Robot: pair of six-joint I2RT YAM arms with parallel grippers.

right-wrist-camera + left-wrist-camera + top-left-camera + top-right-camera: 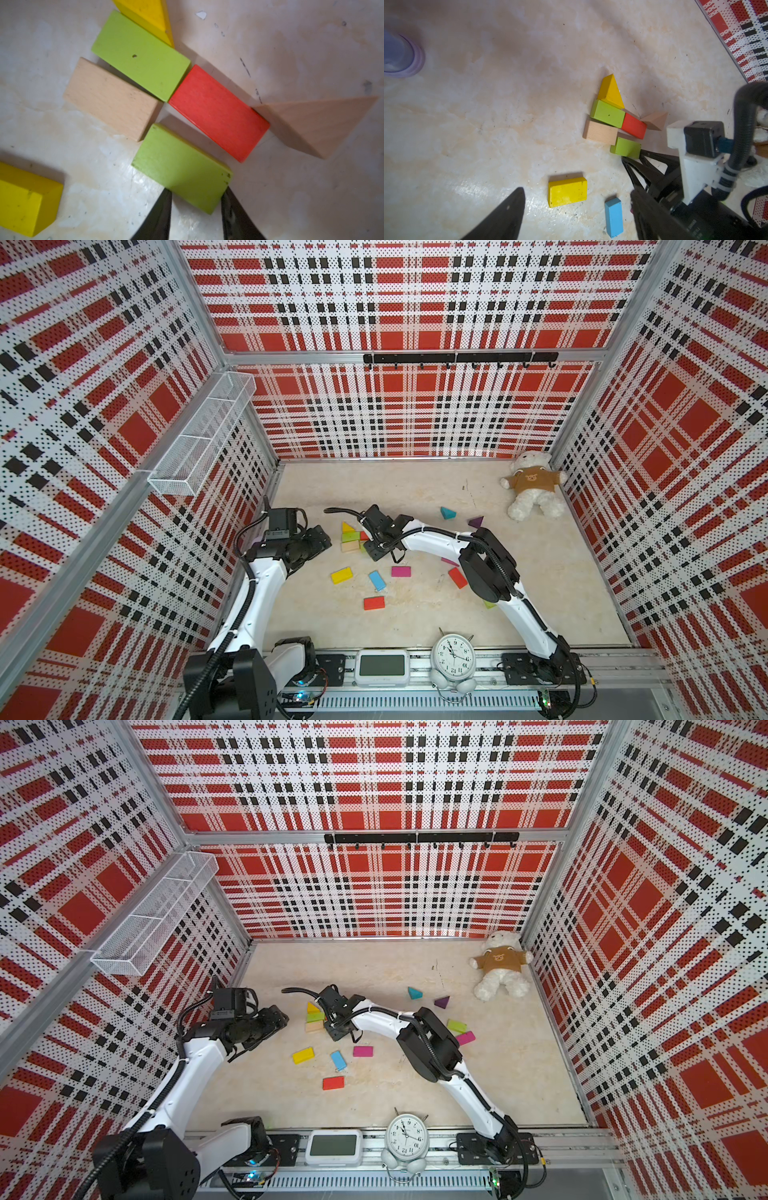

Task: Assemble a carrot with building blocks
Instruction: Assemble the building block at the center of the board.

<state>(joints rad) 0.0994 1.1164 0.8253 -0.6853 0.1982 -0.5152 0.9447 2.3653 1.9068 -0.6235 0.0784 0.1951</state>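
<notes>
The right gripper (197,190) pinches one short end of a lime green block (182,168), with a black finger (158,214) pressed on each side. Only the right wrist view shows this pinch up close. In both top views the arm's own wrist covers it. I cannot tell if the block is lifted or rests on the table (291,52).

Just past the held block lies a red block (218,112), with a thin gap between them. A tan triangle (320,126) touches one end of it. That triangle shows only in the two wrist views. A second green block (141,56) touches the red block's other end. A tan block (112,97) lies right beside that green one. A yellow triangle (149,14) touches its other long side, farthest from the gripper. The tan pieces show wood grain, and the rest are brightly painted.

The left gripper (577,192) hangs to the side of this bunch with its fingers spread wide, holding nothing. Near it lie a yellow block (568,191) and a blue block (613,217). Its wrist view shows a blurry pale purple thing (400,54), maybe a toy.

Farther out, the top views add a magenta block (401,571), a lone red block (374,603), a teal triangle (448,513) and a purple triangle (476,522). In a top view a pink block (465,1038) peeks out behind the right arm's elbow.
</notes>
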